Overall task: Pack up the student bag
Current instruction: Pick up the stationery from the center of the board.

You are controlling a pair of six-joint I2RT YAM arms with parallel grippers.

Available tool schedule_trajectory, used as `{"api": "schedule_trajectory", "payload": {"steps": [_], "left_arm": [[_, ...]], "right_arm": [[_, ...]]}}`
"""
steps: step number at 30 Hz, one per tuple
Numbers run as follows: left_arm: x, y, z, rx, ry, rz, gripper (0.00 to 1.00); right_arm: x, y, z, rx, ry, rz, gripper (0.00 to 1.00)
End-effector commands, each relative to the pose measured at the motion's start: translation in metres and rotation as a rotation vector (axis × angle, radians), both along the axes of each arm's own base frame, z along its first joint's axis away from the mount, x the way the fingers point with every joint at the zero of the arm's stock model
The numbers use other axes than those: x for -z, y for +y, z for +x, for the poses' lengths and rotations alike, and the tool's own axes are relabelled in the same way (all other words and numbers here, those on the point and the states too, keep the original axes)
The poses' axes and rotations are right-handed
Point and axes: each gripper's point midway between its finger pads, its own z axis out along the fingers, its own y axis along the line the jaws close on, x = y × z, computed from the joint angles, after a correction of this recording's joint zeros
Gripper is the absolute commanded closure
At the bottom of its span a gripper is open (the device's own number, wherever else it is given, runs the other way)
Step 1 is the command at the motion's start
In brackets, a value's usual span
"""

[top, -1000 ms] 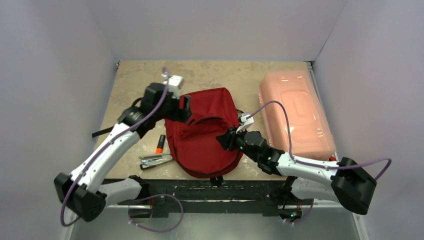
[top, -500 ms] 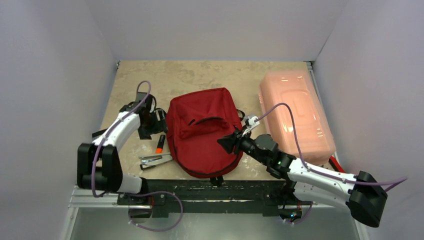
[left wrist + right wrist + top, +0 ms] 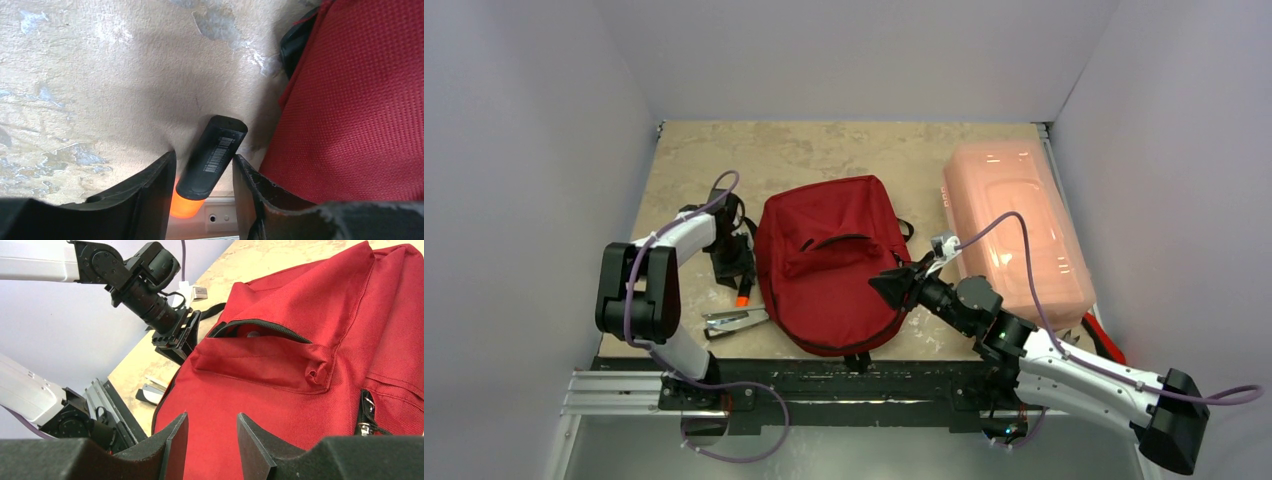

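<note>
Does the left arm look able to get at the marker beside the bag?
Likely yes: the left gripper straddles the marker on the table; the student bag lies close beside, not over it.

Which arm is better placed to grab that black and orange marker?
Left: the left gripper straddles the marker beside the student bag; the right gripper hovers empty over the bag's front.

Student bag [image 3: 829,265] mid-table [image 3: 824,150], marker [image 3: 743,293] and stapler [image 3: 735,321] just left of it, plastic box [image 3: 1014,235] at its right.
</note>
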Motion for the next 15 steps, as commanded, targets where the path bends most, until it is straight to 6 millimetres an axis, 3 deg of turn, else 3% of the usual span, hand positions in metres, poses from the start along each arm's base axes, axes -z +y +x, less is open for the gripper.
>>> {"api": "schedule_trajectory", "payload": {"steps": [1,9,13,15], "left_arm": [[-0.007,0.004,0.009,0.03,-0.032,0.032,0.56],[-0.009,0.001,0.009,0.055,-0.012,0.039,0.59],[-0.01,-0.005,0.011,0.072,-0.017,0.009,0.79],[-0.01,-0.006,0.012,0.077,-0.022,-0.003,0.83]], "right_arm": [[-0.006,-0.001,0.001,0.003,-0.019,-0.002,0.56],[-0.014,0.001,0.0,-0.009,-0.023,0.017,0.56],[-0.022,0.001,-0.001,-0.01,-0.032,0.028,0.56],[-0.024,0.0,0.0,-0.008,-0.036,0.031,0.56]]}}
